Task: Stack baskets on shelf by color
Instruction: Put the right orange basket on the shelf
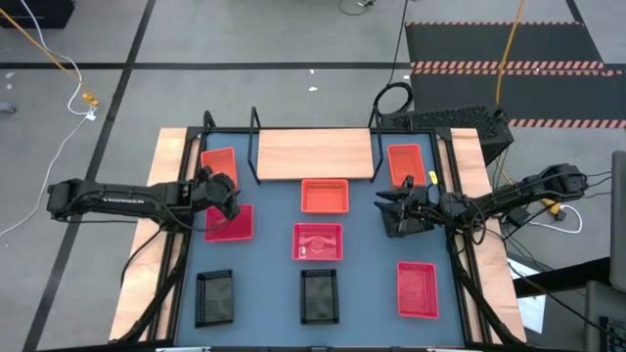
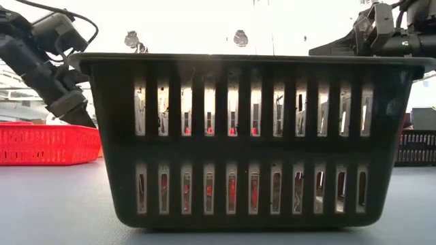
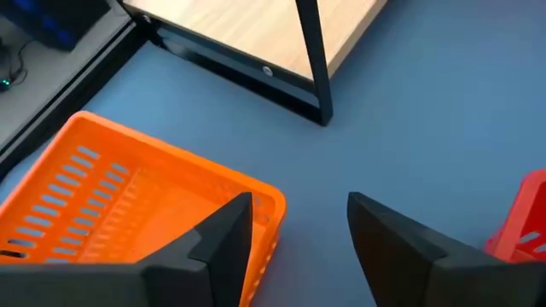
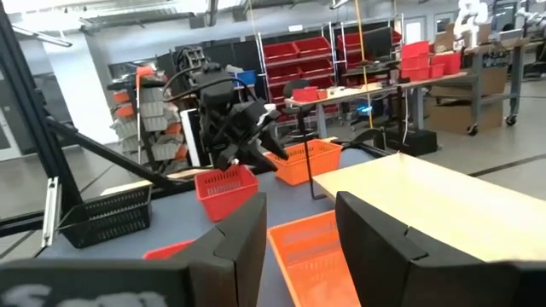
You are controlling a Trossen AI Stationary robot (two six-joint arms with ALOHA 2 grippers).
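While both end effectors hang with fingers apart and empty, the left end effector (image 1: 227,193) sits just below the orange basket (image 1: 218,164) at upper left, nearest it; the right end effector (image 1: 396,207) idles right of centre beside the wooden shelf (image 1: 315,154).

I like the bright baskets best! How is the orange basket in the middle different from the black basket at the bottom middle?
The middle orange basket is bright orange; the middle black basket is black. The orange one lies sideways, close to the shelf; the black one lies lengthways at the table's near edge, farthest from the shelf. Both sit empty on the blue table, untouched.
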